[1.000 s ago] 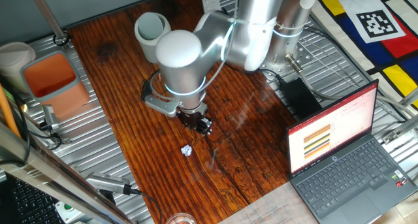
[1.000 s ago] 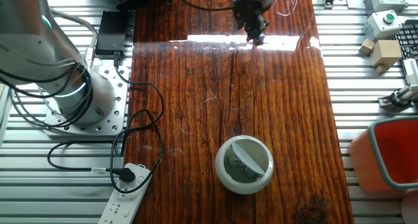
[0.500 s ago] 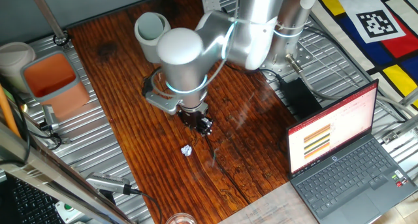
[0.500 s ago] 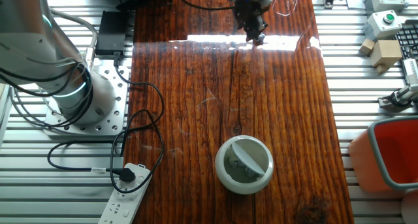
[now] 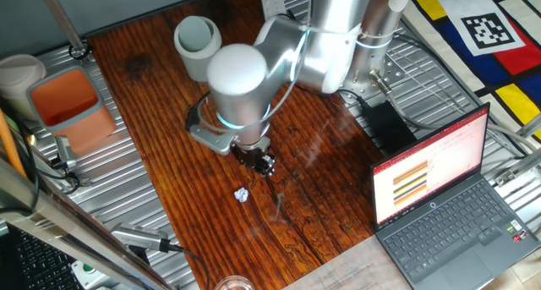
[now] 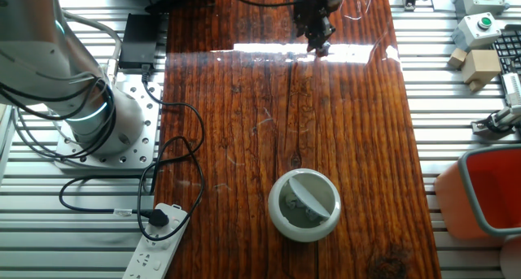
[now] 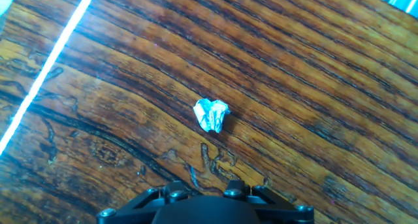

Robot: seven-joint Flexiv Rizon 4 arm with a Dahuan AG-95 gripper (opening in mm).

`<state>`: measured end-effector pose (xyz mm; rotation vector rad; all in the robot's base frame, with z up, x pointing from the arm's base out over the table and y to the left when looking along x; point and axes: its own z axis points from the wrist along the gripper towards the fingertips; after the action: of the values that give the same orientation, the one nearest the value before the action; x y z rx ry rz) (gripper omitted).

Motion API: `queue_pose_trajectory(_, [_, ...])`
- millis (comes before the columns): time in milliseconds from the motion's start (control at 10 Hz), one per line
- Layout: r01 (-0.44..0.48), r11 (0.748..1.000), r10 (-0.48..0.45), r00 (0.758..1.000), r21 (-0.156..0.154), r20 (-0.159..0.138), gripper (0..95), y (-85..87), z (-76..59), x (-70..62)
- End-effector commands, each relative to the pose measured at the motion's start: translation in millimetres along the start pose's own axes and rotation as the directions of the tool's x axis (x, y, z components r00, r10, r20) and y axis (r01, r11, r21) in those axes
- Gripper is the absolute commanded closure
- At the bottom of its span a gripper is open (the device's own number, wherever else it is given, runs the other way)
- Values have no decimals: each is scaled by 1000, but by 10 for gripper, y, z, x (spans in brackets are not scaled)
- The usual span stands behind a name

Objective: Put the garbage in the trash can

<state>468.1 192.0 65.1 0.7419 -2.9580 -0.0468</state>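
Observation:
One small crumpled bluish-white paper wad (image 5: pixel 242 194) lies on the wooden table; in the hand view it (image 7: pixel 211 114) sits just ahead of centre. My gripper (image 5: pixel 265 164) hangs over the table a little up and to the right of the wad, not touching it. It is partly open, with its fingers apart and nothing in them, and it also shows at the far end in the other fixed view (image 6: pixel 316 45). The trash can, a light-grey round cup (image 5: pixel 196 43), stands near the middle of the table's far end, well away from the gripper. In the other fixed view it (image 6: pixel 304 204) holds pale bits inside.
A rectangular bin with an orange inside (image 5: pixel 68 108) and a pale round tub (image 5: pixel 17 70) stand off the table's left side. An open laptop (image 5: pixel 439 197) is at the right. A black box and cables (image 6: pixel 138 39) lie by the arm's base.
The arm's large joint has shifted slightly to the right. The gripper tip has barely moved and the wad lies where it was.

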Motion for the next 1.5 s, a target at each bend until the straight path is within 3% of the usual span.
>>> queue_pose_trajectory(100, [-38,999,38,999,16,1,570,2,-12,16])
queue_pose_trajectory(400, [-40,999,40,999,12,-5,570,2,-12,16])
queue_pose_trajectory(500, [-39,999,39,999,13,-8,570,-3,-24,-31])
queue_pose_trajectory(600, [-38,999,38,999,9,-9,570,-26,-57,-203])
queue_pose_trajectory(700, [-37,999,37,999,5,-5,570,-30,-58,-262])
queue_pose_trajectory(800, [-34,999,34,999,4,0,570,-18,-24,-382])
queue_pose_trajectory(1100, [-35,999,35,999,9,7,570,-12,94,-550])
queue_pose_trajectory(1500, [-41,999,41,999,17,17,570,20,295,-658])
